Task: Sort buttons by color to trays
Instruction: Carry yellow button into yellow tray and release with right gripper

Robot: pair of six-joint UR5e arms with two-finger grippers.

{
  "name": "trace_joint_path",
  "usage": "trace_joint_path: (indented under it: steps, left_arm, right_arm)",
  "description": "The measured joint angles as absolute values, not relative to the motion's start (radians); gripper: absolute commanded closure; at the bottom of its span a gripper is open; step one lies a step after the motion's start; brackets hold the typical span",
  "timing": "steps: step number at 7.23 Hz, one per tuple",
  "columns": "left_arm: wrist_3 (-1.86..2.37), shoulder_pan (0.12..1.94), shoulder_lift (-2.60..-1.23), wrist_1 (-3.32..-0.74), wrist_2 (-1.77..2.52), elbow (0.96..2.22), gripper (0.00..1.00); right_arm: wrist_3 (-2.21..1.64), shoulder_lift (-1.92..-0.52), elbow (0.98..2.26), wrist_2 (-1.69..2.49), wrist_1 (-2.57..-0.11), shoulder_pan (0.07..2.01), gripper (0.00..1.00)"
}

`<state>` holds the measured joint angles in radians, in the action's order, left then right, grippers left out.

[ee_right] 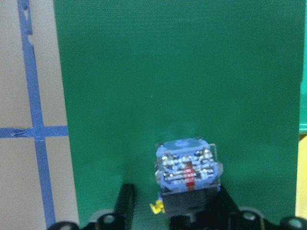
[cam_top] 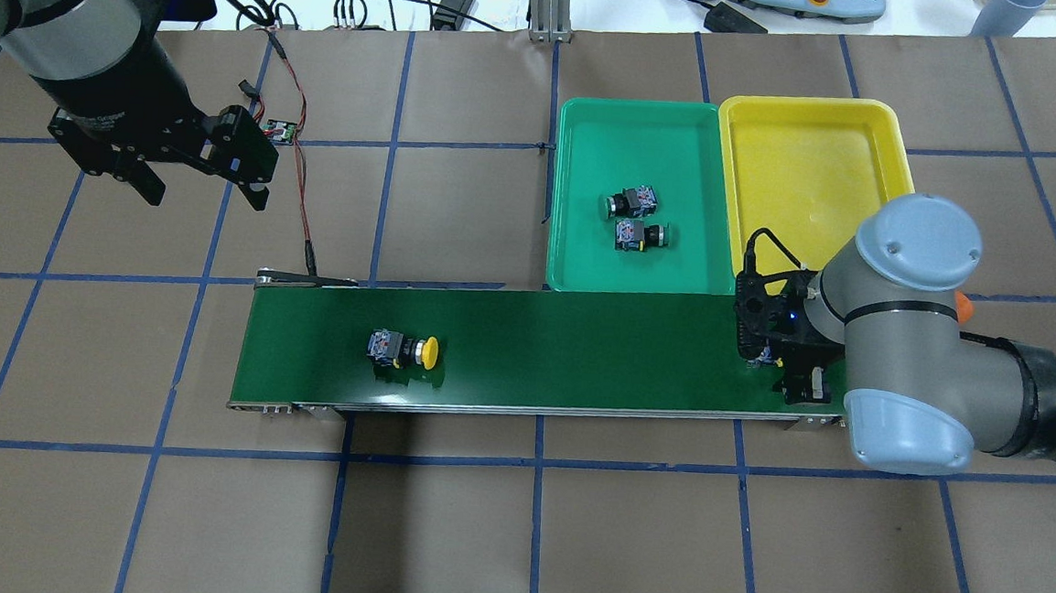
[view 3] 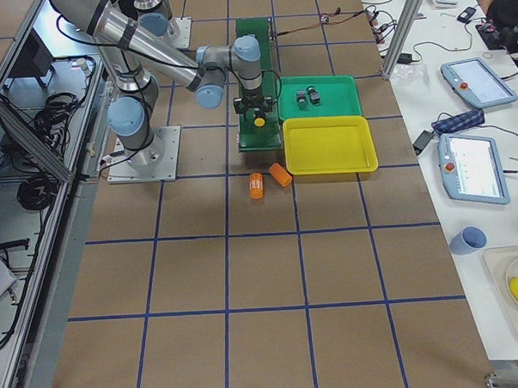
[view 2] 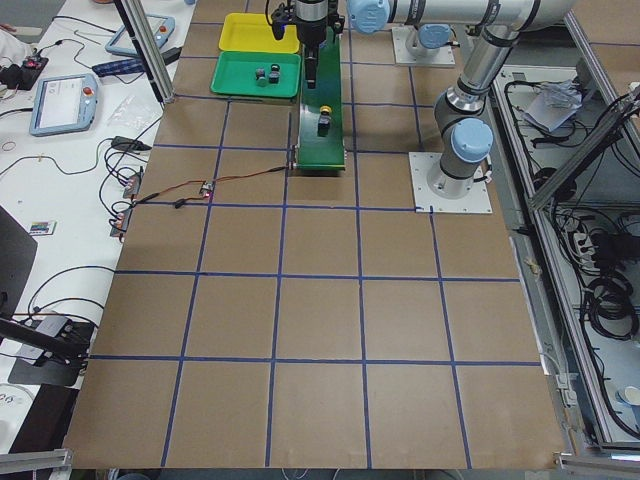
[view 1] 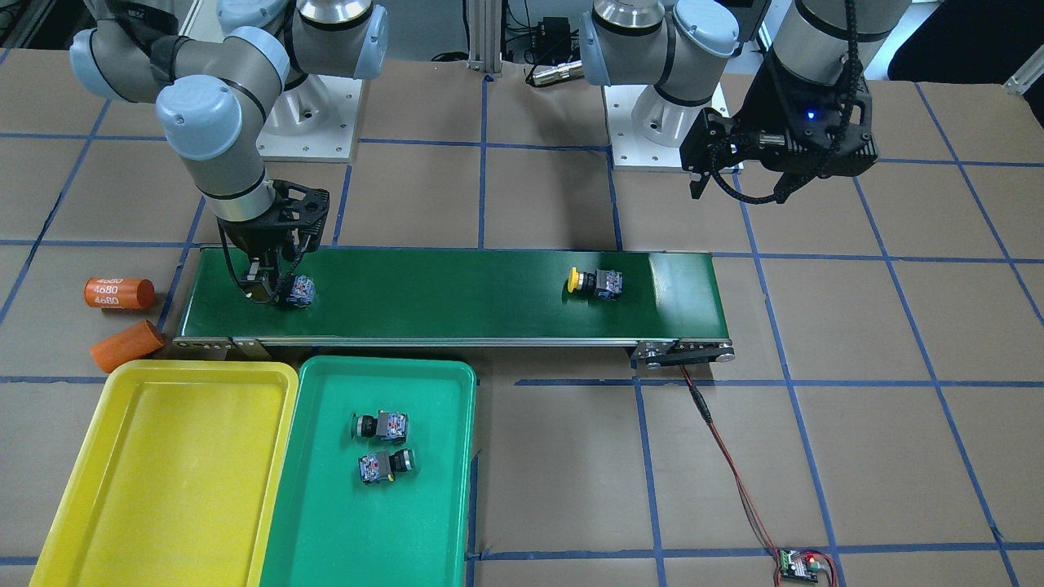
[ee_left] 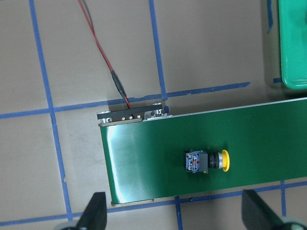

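Note:
A yellow button (ee_right: pixel 188 167) lies on its side at the conveyor belt's (view 1: pixel 457 293) end, its round yellow cap showing. My right gripper (view 1: pixel 273 297) is lowered around it, open; in the right wrist view a gap shows between one finger (ee_right: pixel 125 206) and the button. A second yellow button (view 1: pixel 594 282) lies further along the belt. My left gripper (cam_top: pixel 200 192) hangs wide open above the table, off the belt. Two green buttons (view 1: pixel 381 425) (view 1: pixel 386 466) lie in the green tray (view 1: pixel 367 530). Nothing lies in the yellow tray (view 1: pixel 204 367).
Two orange cylinders (view 1: pixel 119 293) (view 1: pixel 126 346) lie on the table by the belt's end, close to the yellow tray's corner. A red wire (view 1: pixel 734 473) runs from the belt's other end to a small controller board (view 1: pixel 798 564).

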<state>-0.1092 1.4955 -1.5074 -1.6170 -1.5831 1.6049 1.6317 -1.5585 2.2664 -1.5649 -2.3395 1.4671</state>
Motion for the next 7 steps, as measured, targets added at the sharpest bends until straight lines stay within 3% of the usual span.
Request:
trace_joint_path:
  steps: [2, 5, 6, 7]
  left_arm:
    - [-0.118, 1.498, -1.49, -1.614, -1.573, 1.604, 0.0]
    - [-0.083, 1.502, -1.466, -1.627, -1.552, 1.603, 0.0]
    - [-0.064, 1.502, -1.465, -1.632, -1.55, 1.598, 0.0]
    - [-0.056, 1.502, -1.469, -1.636, -1.55, 1.594, 0.0]
  right_arm:
    - [1.63, -1.554, 2.219, -1.567, -2.336, 1.468, 0.72]
    - [1.641, -1.391, 1.875, -1.578, -2.193, 1.463, 0.66]
    - [1.644, -1.319, 1.78, -1.578, -2.173, 1.454, 0.57]
    - [1.646, -1.267, 1.726, -1.574, -2.17, 1.435, 0.41]
